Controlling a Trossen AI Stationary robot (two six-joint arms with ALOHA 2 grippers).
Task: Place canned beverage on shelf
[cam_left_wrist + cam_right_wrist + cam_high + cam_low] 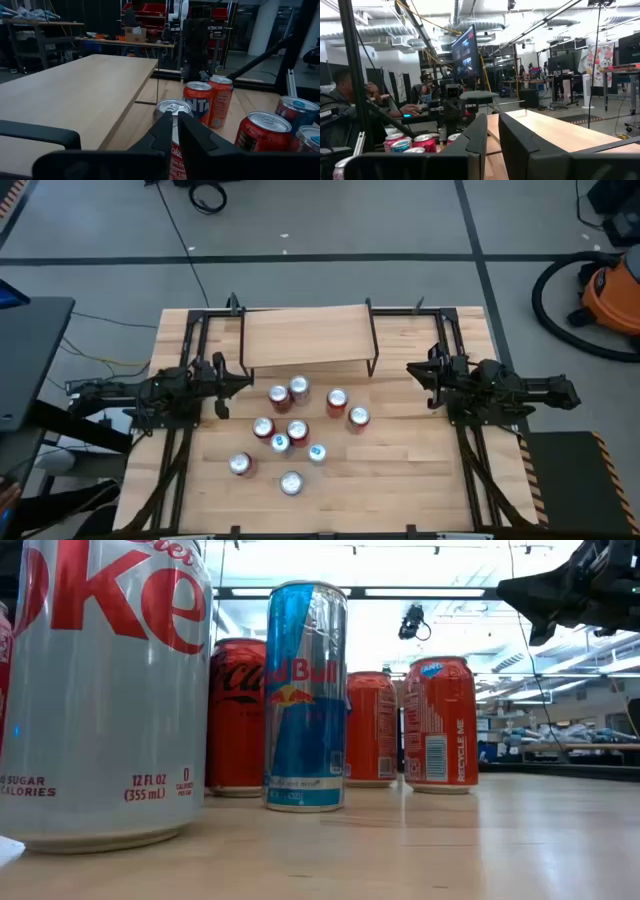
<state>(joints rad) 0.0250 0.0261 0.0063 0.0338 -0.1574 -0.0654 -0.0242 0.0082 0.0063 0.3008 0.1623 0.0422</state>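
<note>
Beside the cans (296,430), both hands nearly closed, empty

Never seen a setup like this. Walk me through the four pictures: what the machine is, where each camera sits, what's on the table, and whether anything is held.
It is a robot with two dark arms at a wooden table. One picture looks straight down, one sits at tabletop height among the cans, and two come from cameras on the wrists. From above, the left gripper and right gripper flank a low shelf. In front of it stand ten cans, including a Red Bull. Both grippers look nearly shut and hold nothing. The shelf top is bare.
</note>
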